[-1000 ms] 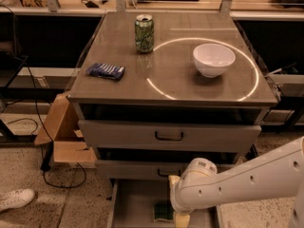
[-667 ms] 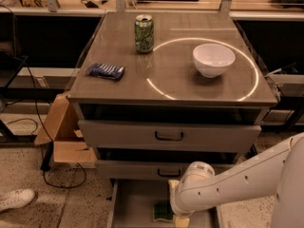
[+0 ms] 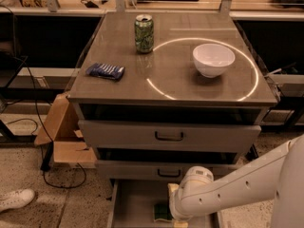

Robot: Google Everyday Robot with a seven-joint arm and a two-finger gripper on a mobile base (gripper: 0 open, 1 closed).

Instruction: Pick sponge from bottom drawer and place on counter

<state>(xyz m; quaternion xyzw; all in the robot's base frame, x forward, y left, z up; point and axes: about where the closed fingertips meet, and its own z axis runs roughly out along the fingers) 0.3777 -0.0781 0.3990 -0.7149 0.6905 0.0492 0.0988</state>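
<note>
The bottom drawer (image 3: 135, 201) stands pulled out, thin grey walls framing a plain metal floor, with bare room left of the sponge (image 3: 163, 212), dark green over yellow. The gripper (image 3: 176, 218) hangs low just beside the sponge, under the smooth white arm; its jaws are open. On the glossy bench (image 3: 171, 75), a can (image 3: 144, 33), a crinkly blue packet (image 3: 105, 71) and a round white bowl (image 3: 213, 59) sit well apart.

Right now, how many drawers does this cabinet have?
3: the top drawer and middle drawer shut, the bottom drawer pulled open, with the gripper down at the sponge inside it.
</note>
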